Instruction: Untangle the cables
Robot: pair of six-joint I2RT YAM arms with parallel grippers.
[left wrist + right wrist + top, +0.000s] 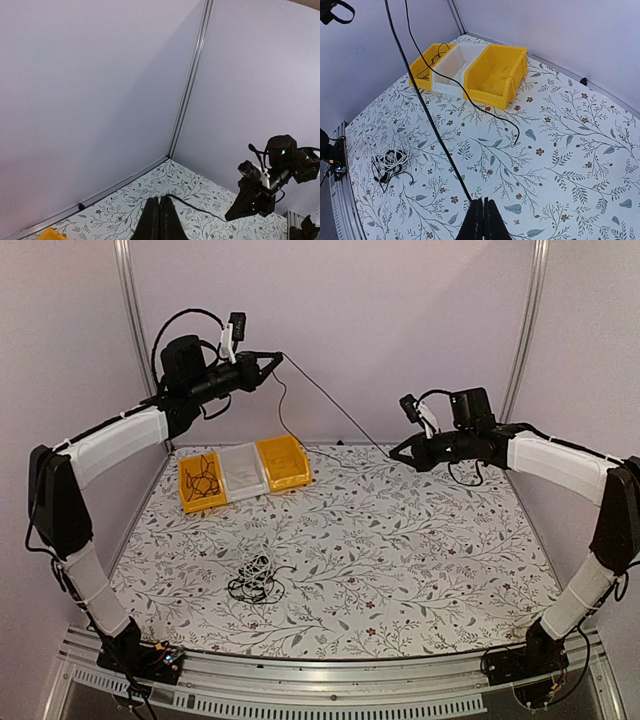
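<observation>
One thin black cable [335, 405] is stretched taut in the air between my two grippers. My left gripper [272, 360] is raised high at the back left and shut on it partway along. My right gripper [395, 453] is lower, at the back right, and shut on one end. The taut cable shows in the left wrist view [200, 207] and the right wrist view [427, 112]. A loose strand [470, 97] hangs from the left gripper and ends on the table. A tangle of black and white cables [255, 575] lies on the table at the near left, also in the right wrist view [390, 162].
Three bins stand in a row at the back left: a yellow bin [200, 480] holding a black cable, a white bin [243, 470], and a yellow bin [283, 462]. Walls close the back and both sides of the table.
</observation>
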